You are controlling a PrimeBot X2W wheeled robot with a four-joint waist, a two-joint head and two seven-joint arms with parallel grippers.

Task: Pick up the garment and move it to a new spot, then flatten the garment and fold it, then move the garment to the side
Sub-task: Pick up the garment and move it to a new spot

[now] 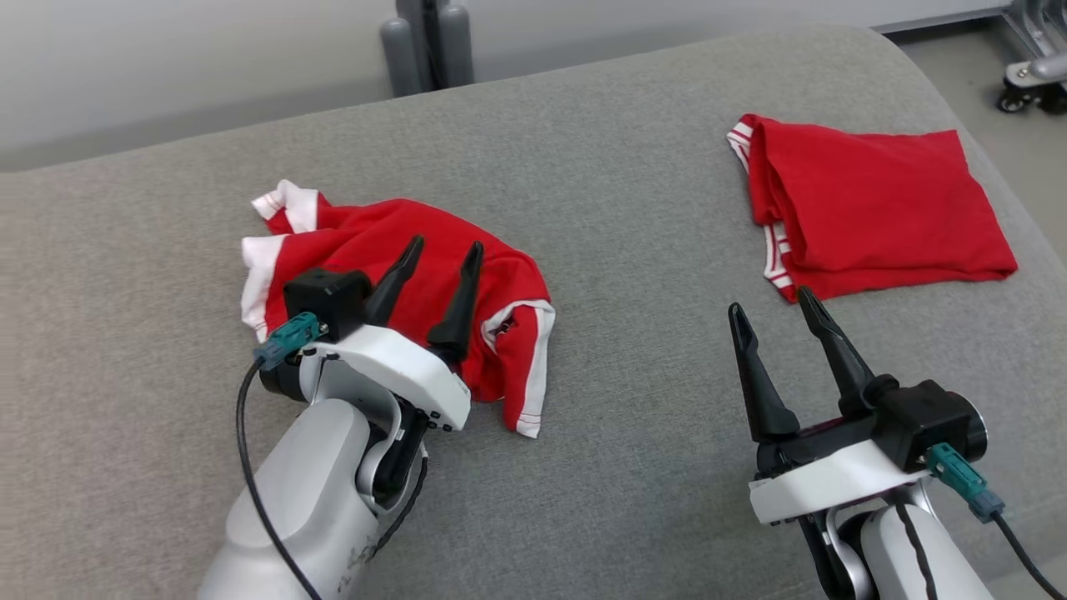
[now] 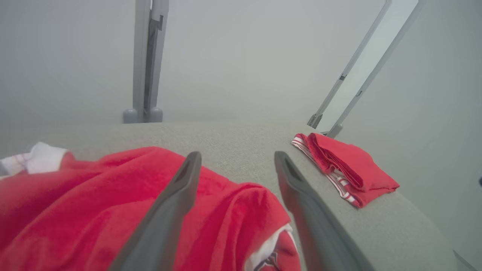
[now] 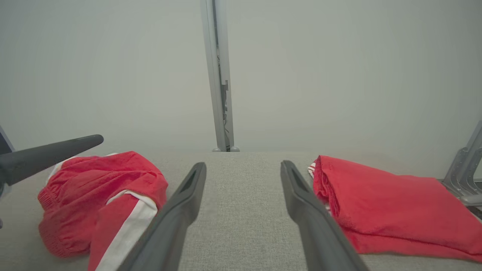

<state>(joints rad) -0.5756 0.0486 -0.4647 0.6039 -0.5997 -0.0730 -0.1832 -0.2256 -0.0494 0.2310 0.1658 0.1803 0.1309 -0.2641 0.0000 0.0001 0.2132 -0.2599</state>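
The garment (image 1: 358, 233) is a crumpled heap of red cloth with white stripes, lying on the left part of the grey padded surface (image 1: 625, 208). My left gripper (image 1: 446, 245) hovers just over the heap's near side, open, with nothing between its fingers. In the left wrist view the garment (image 2: 75, 195) bunches under and between that gripper's (image 2: 237, 154) spread fingers. My right gripper (image 1: 770, 300) stands open over bare padding at the lower right. The right wrist view shows the garment (image 3: 94, 177) to the left of the right gripper (image 3: 243, 164), with a left finger (image 3: 52, 154) above it.
A second red garment (image 1: 875, 200), neatly folded, lies at the far right, close to the padding's rounded edge; it also shows as a folded red garment (image 2: 350, 162) (image 3: 388, 195) in both wrist views. Grey posts (image 1: 425, 42) stand behind the surface. A wheeled base (image 1: 1034, 83) sits at the top right.
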